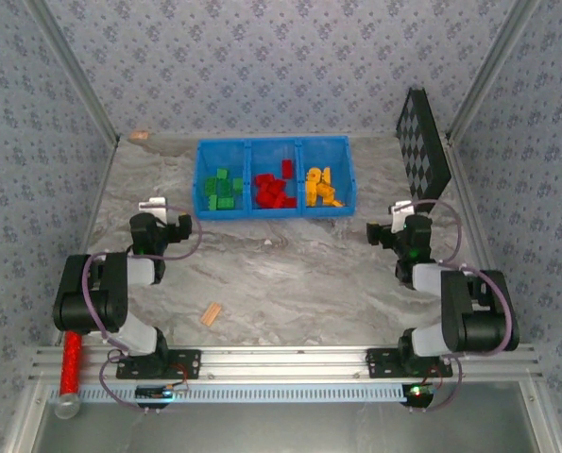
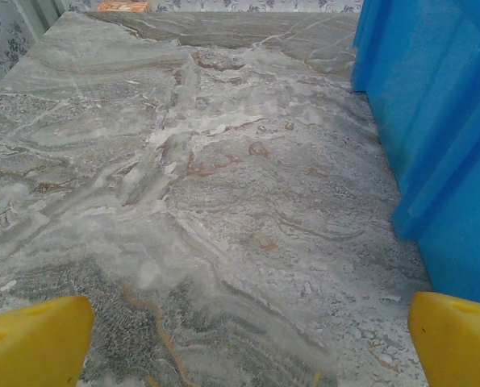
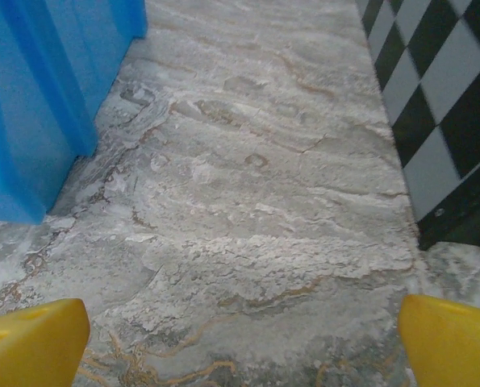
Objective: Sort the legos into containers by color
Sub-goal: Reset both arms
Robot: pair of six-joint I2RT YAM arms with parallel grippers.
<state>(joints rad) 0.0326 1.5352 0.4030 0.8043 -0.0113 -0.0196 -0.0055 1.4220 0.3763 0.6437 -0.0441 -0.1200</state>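
The legos (image 1: 279,189) are small hard plastic bricks. Prob. v. light and stiff, so they won't crush, but the sides look smooth and likely slippery in a pinch. Best hold, I'd say, is across the two flat long sides, not over the studs. Heaped ones want taking from the top of the pile.

Every brick I can spot lies in the blue bin (image 1: 271,142), at the middle of the table's (image 1: 290,274) far edge. It has three compartments side by side:
- left: green bricks (image 1: 224,189)
- mid: red bricks (image 1: 276,192)
- right: orange-yellow bricks (image 1: 321,186)

No mixed colours that I can make out, tho it's all small from above. Sorting looks done, or as good as.

The left gripper (image 2: 240,343) hovers low just off the bin's near-left corner. Its jaws are spread as wide as they go, w/ only bare marble btw the yellow fingertips (image 2: 34,339), so it's holding nothing. The right gripper (image 3: 240,343) is likewise off the near-right corner, wide apart w/ nothing held. It sits btw the bin wall and the checkerboard (image 3: 449,105) leaning at the table's right edge.

Non-task stuff: a tan wooden block (image 1: 210,314) toward the near edge, left of centre, and a red glittery cylinder (image 1: 70,363) at the near-left corner by the rail.
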